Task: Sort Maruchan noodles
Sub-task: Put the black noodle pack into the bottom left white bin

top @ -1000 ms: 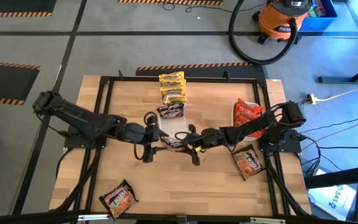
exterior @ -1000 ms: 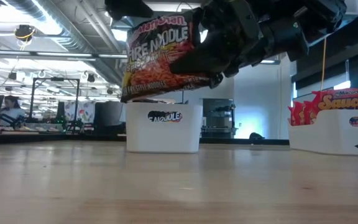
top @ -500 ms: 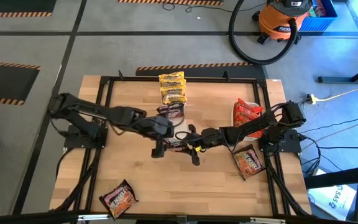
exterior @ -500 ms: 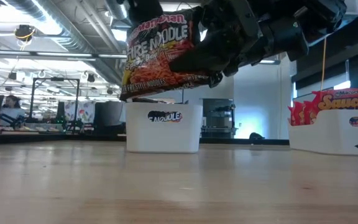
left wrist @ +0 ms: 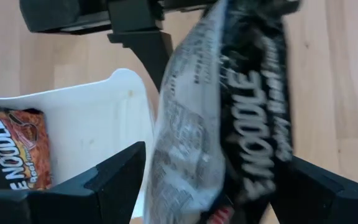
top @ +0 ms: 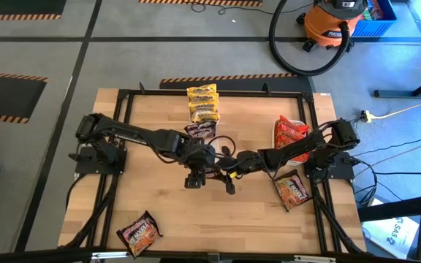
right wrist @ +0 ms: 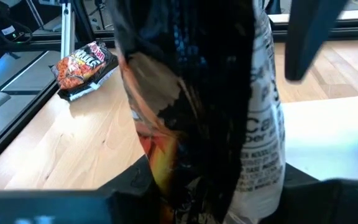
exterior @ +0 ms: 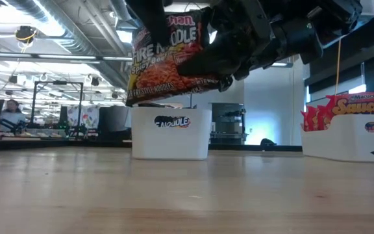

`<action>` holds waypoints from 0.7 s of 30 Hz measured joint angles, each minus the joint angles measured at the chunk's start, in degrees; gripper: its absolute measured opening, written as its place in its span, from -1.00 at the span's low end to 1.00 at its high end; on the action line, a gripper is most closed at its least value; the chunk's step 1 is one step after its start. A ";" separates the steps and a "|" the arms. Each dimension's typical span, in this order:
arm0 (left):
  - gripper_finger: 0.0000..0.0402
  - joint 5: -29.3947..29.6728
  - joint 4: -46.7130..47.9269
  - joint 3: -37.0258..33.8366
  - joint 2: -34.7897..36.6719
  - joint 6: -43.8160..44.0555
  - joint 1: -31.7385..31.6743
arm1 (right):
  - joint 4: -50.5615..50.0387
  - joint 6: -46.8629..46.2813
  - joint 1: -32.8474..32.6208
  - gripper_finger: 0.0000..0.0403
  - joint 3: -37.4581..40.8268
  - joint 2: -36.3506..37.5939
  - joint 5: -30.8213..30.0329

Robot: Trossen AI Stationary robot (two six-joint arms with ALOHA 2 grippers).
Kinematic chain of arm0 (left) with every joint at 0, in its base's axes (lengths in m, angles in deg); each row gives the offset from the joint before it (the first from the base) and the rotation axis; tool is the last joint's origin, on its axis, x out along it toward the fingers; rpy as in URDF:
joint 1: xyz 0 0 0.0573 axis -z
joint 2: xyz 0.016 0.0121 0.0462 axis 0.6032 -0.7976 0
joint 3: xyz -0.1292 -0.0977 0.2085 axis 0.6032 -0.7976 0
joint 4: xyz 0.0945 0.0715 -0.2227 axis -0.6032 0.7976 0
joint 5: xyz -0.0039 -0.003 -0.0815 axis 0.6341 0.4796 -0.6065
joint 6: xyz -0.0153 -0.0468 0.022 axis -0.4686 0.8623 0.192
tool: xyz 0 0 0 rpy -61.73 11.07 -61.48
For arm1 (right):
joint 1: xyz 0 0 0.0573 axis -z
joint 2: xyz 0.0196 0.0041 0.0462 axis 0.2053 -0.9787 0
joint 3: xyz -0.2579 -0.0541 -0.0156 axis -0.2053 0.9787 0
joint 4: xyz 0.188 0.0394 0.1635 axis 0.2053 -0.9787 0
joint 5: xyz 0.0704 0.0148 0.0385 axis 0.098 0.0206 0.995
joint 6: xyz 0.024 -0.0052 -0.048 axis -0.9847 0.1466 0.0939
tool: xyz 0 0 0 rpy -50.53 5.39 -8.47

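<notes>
A dark Maruchan Fire Noodle packet (exterior: pixel 167 58) hangs in the air over the table's middle (top: pixel 209 169). My right gripper (top: pixel 225 172) is shut on it. My left gripper (top: pixel 196 174) is open, and its fingers (left wrist: pixel 117 177) stand on either side of the packet (left wrist: pixel 229 112); I cannot tell whether they touch it. Just beyond, a white tray (top: pixel 205 150) holds another dark packet (top: pixel 200 130). Yellow packets (top: pixel 202 102) sit farther back and red ones (top: pixel 291 131) fill a tray at the right. My right gripper pinches the dark packet between its two fingers by its right-hand edge (exterior: pixel 221 62), coming level from the table's right. The packet stands on edge, lifted clear of the table, and rises from between the fingers (right wrist: pixel 197 124) in the right wrist view.
Two loose orange-dark packets lie on the table, one near the right edge (top: pixel 292 190) and one at the near left corner (top: pixel 139 232). A black frame (top: pixel 123 109) runs around the tabletop. Bare wood lies in front of the held packet.
My left arm has swung toward the table's right, up to the held packet, and its open fingers now stand around it. The right gripper and the packet have stayed where they were.
</notes>
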 joint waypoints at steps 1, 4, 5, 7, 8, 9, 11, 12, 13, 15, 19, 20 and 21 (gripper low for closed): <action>0.47 0.08 -0.08 0.03 -0.26 0.00 -0.14 | 0.12 0.00 0.00 -0.32 -0.02 0.00 0.00; 0.46 0.19 -0.04 0.00 -0.54 -0.04 -0.30 | 0.30 0.00 0.00 -0.31 -0.02 0.00 0.00; 0.44 0.19 -0.08 0.00 -0.52 -0.06 -0.30 | 0.34 0.00 0.00 -0.31 -0.02 0.00 0.00; 0.40 0.17 -0.06 0.00 -0.54 -0.09 -0.31 | 0.36 0.00 0.00 -0.31 -0.02 0.00 0.00; 0.37 0.17 -0.06 0.00 -0.54 -0.09 -0.35 | 0.36 0.00 0.00 -0.31 -0.02 0.00 0.00; 0.33 0.16 -0.06 0.00 -0.54 -0.09 -0.37 | 0.39 0.00 0.00 -0.31 -0.02 0.00 0.00; 0.24 -0.69 -0.06 0.00 -0.54 -0.11 -0.39 | 0.48 0.01 0.00 -0.31 -0.02 -0.01 0.00; 0.19 -1.25 -0.06 0.00 -0.54 -0.11 -0.39 | 0.68 0.02 0.00 -0.31 -0.02 -0.02 0.02; 0.15 -1.42 -0.06 0.00 -0.54 -0.13 -0.39 | 1.01 0.02 0.00 -0.31 -0.01 -0.02 0.04; 0.05 -1.69 -0.05 0.00 -1.06 -0.52 -0.42 | 1.98 0.00 0.00 -0.31 0.00 -0.04 0.02; -0.13 -1.57 1.11 -0.06 -1.30 -1.22 -0.65 | 2.28 0.15 0.02 -0.31 0.04 -0.20 -0.47; -0.17 -1.51 1.12 -0.06 -1.30 -1.25 -0.67 | 2.37 0.15 0.06 -0.31 0.04 -0.20 -0.84; -0.21 -1.36 1.16 -0.06 -1.30 -1.27 -0.67 | 2.34 0.18 0.07 -0.30 0.04 -0.20 -1.26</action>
